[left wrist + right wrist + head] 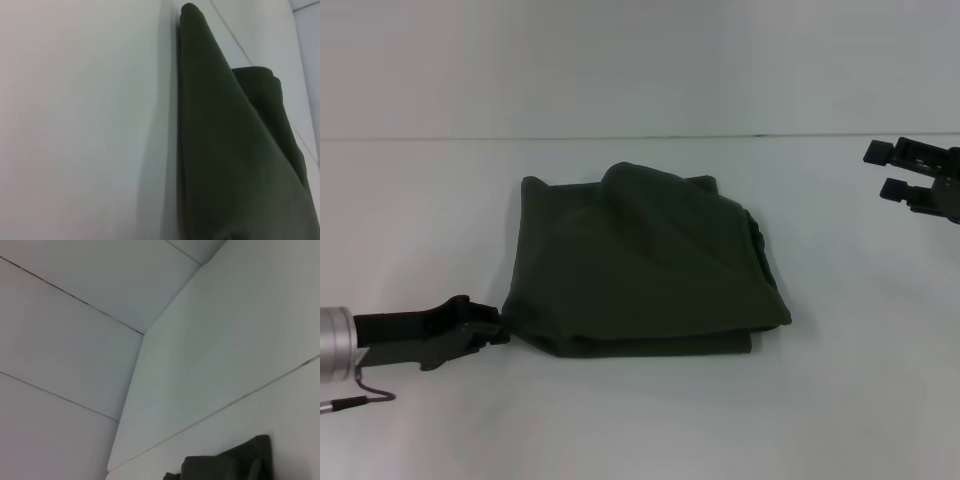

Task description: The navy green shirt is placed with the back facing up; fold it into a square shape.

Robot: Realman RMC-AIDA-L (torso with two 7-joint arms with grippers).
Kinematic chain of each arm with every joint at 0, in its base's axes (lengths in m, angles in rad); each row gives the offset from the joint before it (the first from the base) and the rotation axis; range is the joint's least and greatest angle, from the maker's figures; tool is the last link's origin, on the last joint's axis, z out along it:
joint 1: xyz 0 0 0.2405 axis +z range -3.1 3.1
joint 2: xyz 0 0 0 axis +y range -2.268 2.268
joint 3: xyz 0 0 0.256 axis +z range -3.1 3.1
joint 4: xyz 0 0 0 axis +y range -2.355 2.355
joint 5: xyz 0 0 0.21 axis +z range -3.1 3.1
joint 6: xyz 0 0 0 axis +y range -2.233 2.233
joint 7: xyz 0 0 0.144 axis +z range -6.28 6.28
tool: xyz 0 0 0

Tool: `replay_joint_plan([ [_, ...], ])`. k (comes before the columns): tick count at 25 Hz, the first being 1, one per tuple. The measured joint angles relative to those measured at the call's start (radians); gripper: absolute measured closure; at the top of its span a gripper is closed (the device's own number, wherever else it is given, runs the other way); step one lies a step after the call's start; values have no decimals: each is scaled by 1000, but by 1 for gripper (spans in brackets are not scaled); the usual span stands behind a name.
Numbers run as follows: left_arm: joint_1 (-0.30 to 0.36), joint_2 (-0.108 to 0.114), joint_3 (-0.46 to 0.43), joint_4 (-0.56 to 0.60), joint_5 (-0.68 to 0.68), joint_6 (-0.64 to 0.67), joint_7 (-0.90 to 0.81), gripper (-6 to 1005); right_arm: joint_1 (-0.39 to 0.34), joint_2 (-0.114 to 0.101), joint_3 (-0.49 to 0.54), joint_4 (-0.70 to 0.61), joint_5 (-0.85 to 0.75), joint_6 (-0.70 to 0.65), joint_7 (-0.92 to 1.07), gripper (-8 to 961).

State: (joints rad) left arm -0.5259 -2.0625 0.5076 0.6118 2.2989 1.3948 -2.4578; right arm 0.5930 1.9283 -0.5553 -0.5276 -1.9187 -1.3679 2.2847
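Your navy green shirt point(645, 265), folded near-square: left gripper point(490, 328) at its near-left corner, jaw state untellable; right gripper point(905, 170) well clear, jaws apart, released.

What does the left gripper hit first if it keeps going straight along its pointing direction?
Most likely the near-left corner of the dark olive-green folded fabric shirt. The left gripper lies low on the white table, its tip right beside that corner; whether it already touches is unclear. The right gripper hangs apart.
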Motion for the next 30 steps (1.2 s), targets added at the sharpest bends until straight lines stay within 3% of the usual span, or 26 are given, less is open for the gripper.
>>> replay_joint_plan([
  [3, 11, 2, 1, 50, 6, 59, -1, 800, 0, 0, 2, 0, 1, 1, 3, 68],
  [7, 34, 4, -31, 137, -18, 145, 6, 703, -3, -3, -2, 0, -6, 6, 6, 69],
  [10, 39, -14, -51, 206, -79, 219, 48, 630, 13, -9, -23, -7, -49, 8, 22, 69],
  [17, -18, -31, -47, 212, -106, 219, 71, 398, 180, -37, -158, 1, -252, 96, 170, 69],
  [25, -64, -37, -55, 209, -148, 120, 34, 124, 351, -10, -258, 45, -409, 217, 320, 70],
  [30, -67, -37, -50, 196, -231, 53, 14, 98, 384, 2, -281, 105, -417, 281, 363, 71],
])
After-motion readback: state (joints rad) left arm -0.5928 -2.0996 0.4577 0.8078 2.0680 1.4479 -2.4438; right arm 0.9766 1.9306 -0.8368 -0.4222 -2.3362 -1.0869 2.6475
